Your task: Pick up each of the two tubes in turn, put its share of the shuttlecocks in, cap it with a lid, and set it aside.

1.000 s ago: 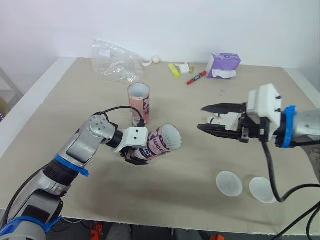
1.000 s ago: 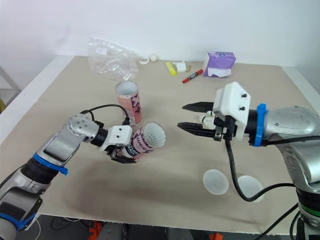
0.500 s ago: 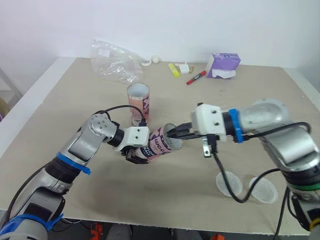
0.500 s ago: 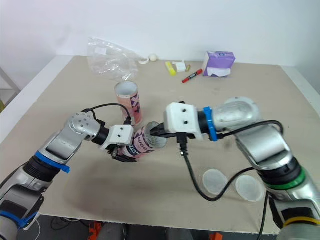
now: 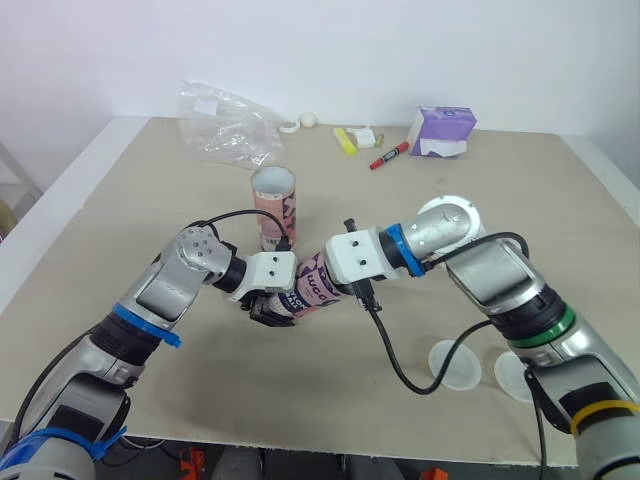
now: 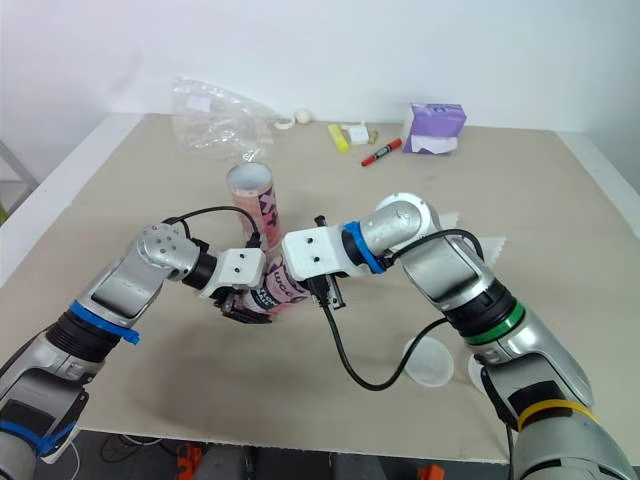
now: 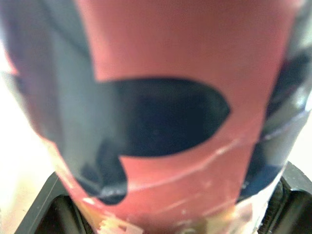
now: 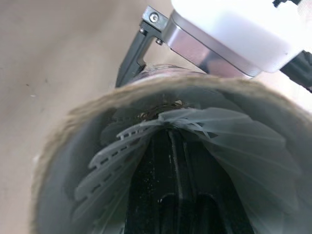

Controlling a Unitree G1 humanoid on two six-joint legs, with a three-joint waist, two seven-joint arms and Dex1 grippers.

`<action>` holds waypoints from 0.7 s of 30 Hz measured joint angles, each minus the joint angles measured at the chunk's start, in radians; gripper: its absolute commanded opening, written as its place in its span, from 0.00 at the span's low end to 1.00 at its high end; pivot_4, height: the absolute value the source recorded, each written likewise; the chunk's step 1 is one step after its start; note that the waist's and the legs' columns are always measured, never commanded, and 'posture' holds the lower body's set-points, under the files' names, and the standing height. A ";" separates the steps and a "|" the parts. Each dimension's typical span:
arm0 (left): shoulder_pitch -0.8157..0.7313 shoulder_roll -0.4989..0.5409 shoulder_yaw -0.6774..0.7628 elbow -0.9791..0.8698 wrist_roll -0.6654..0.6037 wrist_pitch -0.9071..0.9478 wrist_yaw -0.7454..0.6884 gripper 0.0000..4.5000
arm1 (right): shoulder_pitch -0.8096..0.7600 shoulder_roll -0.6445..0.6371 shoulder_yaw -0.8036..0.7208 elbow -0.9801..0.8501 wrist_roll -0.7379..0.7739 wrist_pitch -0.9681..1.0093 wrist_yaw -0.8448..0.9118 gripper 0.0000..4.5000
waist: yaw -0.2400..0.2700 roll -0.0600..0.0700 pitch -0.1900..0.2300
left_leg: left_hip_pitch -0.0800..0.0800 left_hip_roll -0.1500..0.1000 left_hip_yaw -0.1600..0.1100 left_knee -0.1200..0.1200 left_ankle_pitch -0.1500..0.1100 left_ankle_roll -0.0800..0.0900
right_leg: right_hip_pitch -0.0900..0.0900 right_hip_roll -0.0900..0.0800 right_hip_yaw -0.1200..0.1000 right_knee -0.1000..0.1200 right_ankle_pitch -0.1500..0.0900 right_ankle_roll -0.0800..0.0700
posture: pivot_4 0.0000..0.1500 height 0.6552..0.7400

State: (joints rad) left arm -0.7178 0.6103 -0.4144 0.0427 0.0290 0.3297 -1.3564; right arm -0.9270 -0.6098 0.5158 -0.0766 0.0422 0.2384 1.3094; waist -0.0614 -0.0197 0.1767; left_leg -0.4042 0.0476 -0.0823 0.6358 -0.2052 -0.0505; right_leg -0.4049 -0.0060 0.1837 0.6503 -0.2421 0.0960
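While a clear plastic bag (image 5: 225,125) lies at the far left of the table (image 5: 120,200), the left gripper (image 5: 270,308) hangs nearer the front, fingers clamped on the lower end of a pink-and-black tube (image 5: 312,290). That tube is off the table, tilted, open mouth up and to the right. Just behind it the second tube (image 5: 273,205) stands upright on the table, mouth open. The right gripper (image 8: 169,139) is pushed into the held tube's mouth; the right wrist view shows its two black fingers pressed together inside the white feather skirt of a shuttlecock (image 8: 234,146) seated in the tube. Right of that, near the front edge, lie two round lids (image 5: 452,362), side by side. At the far edge are a red marker (image 5: 390,156) and a purple box (image 5: 442,130).
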 measured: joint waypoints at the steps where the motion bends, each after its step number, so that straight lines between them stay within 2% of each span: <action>1: 0.001 0.001 0.000 0.001 0.001 0.002 0.000 0.77 | -0.005 0.008 0.001 0.012 -0.007 -0.007 0.005 0.04 | -0.003 0.000 0.000 | 0.000 0.000 0.000 0.000 0.001 0.001 | 0.000 0.000 0.000 0.000 0.001 0.000 | 1.00 1.00; 12: 0.015 0.003 0.017 0.001 0.013 0.003 0.004 0.77 | -0.022 0.064 -0.018 0.081 -0.050 -0.048 0.063 0.04 | -0.022 0.001 -0.001 | 0.001 0.000 0.000 0.000 0.005 0.003 | 0.001 0.000 0.000 0.000 0.005 0.000 | 1.00 1.00; 17: 0.019 -0.011 0.021 0.001 0.010 -0.019 0.008 0.77 | -0.014 -0.017 -0.107 -0.013 0.037 0.059 0.087 0.04 | -0.006 0.002 0.000 | -0.005 -0.001 -0.001 0.000 0.005 0.002 | -0.002 -0.002 0.000 -0.001 0.003 0.002 | 1.00 1.00; 20: 0.021 -0.020 0.024 0.007 0.003 -0.044 0.009 0.77 | 0.031 -0.124 -0.250 -0.161 0.159 0.190 0.096 0.04 | 0.009 0.002 0.000 | -0.006 -0.002 -0.001 -0.002 0.004 0.001 | -0.002 -0.002 0.000 -0.003 0.000 0.002 | 1.00 1.00; 21: 0.021 -0.020 0.024 0.008 0.003 -0.045 0.009 0.77 | 0.033 -0.129 -0.257 -0.166 0.164 0.195 0.097 0.04 | 0.010 0.002 0.000 | -0.006 -0.002 -0.001 -0.002 0.004 0.001 | -0.002 -0.002 0.000 -0.003 0.000 0.002 | 1.00 1.00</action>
State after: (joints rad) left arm -0.6963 0.5908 -0.3905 0.0509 0.0316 0.2842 -1.3476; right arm -0.8939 -0.7389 0.2589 -0.2423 0.2062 0.4335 1.4063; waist -0.0515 -0.0178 0.1762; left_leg -0.4103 0.0460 -0.0829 0.6338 -0.2010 -0.0499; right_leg -0.4068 -0.0082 0.1837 0.6478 -0.2420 0.0983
